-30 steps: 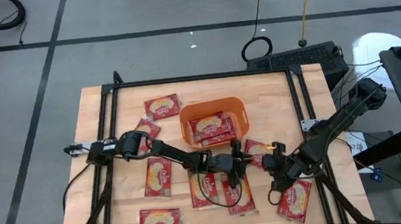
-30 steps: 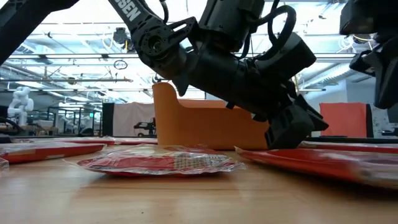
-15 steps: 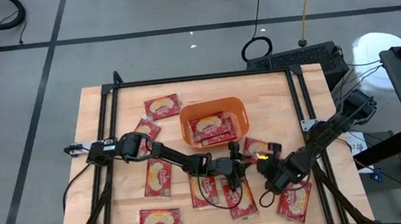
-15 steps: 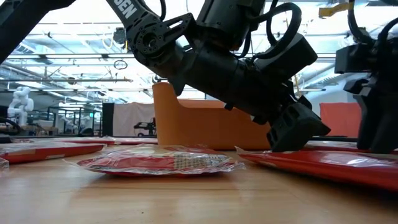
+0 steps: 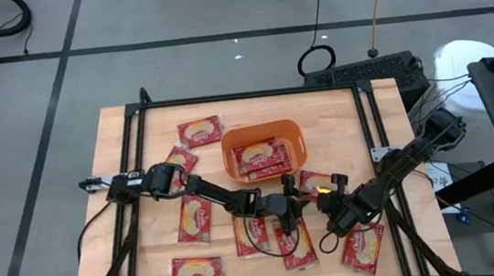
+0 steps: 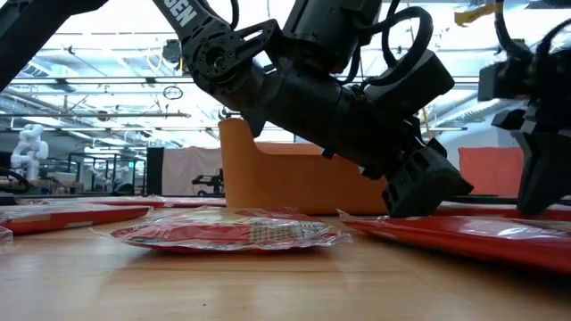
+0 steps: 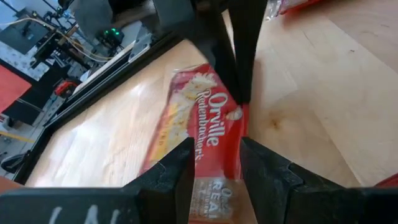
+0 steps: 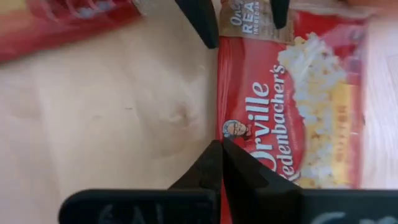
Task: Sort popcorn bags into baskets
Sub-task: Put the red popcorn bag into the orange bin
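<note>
One red popcorn bag lies flat on the table between my two grippers, just near of the orange bin. My left gripper is open over one end of it; in the left wrist view that end fills the gap between the fingers. My right gripper is shut and comes down at the bag's long edge from the right. In the low view both grippers stand low over the tabletop in front of the bin. My left gripper straddles the bag's white-edged end, slanting down from the table's left; whether its fingers touch the film I cannot tell. My right gripper's shut fingertips meet the bag's long edge, slanting down from the right. The bag lies flat on the table.
Two or more bags lie inside the bin. Several more lie flat around it: far left, left, near left, beside the worked bag, under the right arm. Black frame rails run along the table's sides.
My right gripper has come down and moved left toward the bag and my left gripper, entering the low view on the right. My left gripper has kept almost still over the bag. The bag has stayed on the table.
</note>
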Tool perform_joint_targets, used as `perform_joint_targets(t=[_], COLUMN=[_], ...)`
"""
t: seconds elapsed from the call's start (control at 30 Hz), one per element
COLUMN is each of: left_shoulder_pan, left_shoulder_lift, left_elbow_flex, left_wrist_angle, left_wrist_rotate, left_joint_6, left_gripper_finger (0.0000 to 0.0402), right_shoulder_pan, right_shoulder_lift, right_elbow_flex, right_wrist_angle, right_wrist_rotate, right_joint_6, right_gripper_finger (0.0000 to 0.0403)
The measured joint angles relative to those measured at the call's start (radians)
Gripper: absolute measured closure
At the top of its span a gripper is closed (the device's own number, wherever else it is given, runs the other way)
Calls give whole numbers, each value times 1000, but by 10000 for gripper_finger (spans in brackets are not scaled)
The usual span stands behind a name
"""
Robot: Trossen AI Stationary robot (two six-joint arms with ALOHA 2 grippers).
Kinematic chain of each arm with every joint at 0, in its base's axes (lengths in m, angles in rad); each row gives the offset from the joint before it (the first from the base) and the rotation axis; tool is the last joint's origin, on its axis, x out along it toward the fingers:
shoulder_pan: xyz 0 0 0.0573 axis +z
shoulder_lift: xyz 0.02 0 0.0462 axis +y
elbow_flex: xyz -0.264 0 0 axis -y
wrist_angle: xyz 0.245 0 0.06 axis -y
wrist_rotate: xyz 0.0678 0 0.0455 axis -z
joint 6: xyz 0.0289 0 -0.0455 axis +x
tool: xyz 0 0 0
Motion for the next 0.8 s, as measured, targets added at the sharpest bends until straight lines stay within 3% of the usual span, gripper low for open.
perform_joint_targets(t=[0.3,0.43,0.57,0.8], left_shoulder_pan=[1,0,0,4], left_shoulder_lift=[-1,-2,-2,-2], left_elbow_flex=[0,0,-1,-2], left_wrist_angle=[-25,-44,-35,-32], left_wrist_rotate=[107,80,47,39], left_joint_6=[31,3,-21,-58], left_gripper_finger=[265,244,218,202], right_shoulder_pan=[0,-6,-6,30], right_shoulder_lift=[-125,-149,-134,-64], right_elbow_flex=[6,7,-2,-8], right_wrist_angle=[1,-3,31,22], right_wrist_rotate=[7,5,-68,-100], right_joint_6=[-30,-22,-1,28], right_gripper_finger=[403,403,400,335])
